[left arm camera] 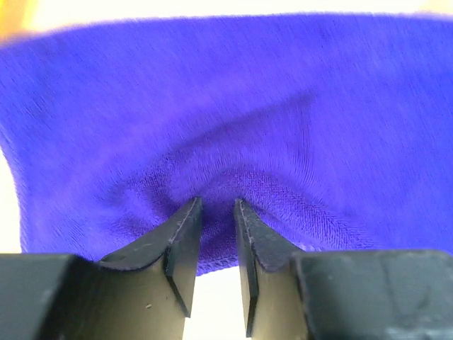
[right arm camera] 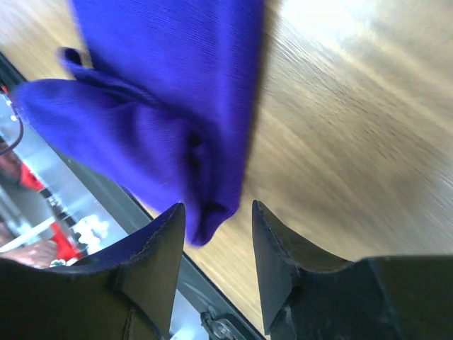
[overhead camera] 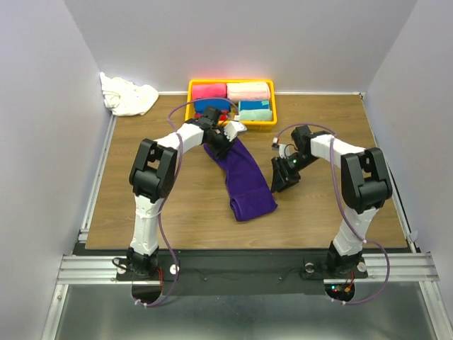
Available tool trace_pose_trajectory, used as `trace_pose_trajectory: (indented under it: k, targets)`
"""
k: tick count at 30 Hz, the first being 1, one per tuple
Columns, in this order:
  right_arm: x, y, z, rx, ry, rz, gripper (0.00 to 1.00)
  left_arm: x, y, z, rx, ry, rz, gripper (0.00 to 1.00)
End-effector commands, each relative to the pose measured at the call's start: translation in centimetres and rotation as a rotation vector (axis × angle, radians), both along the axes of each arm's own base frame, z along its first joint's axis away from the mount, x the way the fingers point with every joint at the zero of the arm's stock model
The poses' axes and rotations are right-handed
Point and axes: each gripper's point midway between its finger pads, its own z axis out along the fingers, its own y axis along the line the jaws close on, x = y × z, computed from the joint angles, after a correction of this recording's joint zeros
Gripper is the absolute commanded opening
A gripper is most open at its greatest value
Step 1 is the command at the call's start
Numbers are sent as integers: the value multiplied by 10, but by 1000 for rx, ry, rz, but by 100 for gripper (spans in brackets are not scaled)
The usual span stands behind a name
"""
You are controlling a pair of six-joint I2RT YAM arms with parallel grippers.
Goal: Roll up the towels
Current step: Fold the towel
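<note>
The purple towel (overhead camera: 244, 180) is laid unrolled on the table (overhead camera: 167, 208); its far end is pinched, as far as can be judged, in the narrowed left claw (left arm camera: 216, 204); the right claw (right arm camera: 218, 210) is released, a towel corner seen between its parted jaws; the white towel (overhead camera: 129, 95) is heaped in the far left corner.

Purple towel (right arm camera: 163, 120) bunched on wooden table (right arm camera: 354, 106), right claw (right arm camera: 218, 207) parted — towel tip between jaws
</note>
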Motion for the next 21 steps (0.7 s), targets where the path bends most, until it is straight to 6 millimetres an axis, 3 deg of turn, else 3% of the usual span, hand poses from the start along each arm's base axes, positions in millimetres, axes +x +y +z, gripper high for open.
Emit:
trace_pose_trajectory:
  k: [1, 4, 5, 7, 11, 15, 17, 19, 21]
  targets:
    - [-10, 14, -23, 42, 49, -3, 47, -26, 17, 52, -97, 30, -40, 41]
    - [-19, 22, -32, 67, 117, -5, 42, -36, 29, 74, -172, 38, -31, 44]
    - [-25, 25, -34, 73, 136, 1, 42, -39, 32, 94, -192, 0, -29, 44]
    - [-34, 31, -35, 85, 166, 16, 38, -42, 43, 103, -186, -40, -25, 45]
    - [-67, 55, -32, 121, 238, 88, 31, -70, 63, 121, -145, -130, -38, 47]
    - [-96, 74, -22, 139, 242, 186, 29, -77, 74, 110, -103, -144, -2, 48]
    - [-111, 82, -15, 152, 232, 240, 36, -74, 75, 102, -94, -117, 21, 47]
    - [-112, 81, -13, 142, 216, 243, 46, -71, 70, 101, -116, -98, 33, 46]
    - [-89, 76, -6, 123, 145, 213, 47, -69, 62, 104, -152, -78, 27, 46]
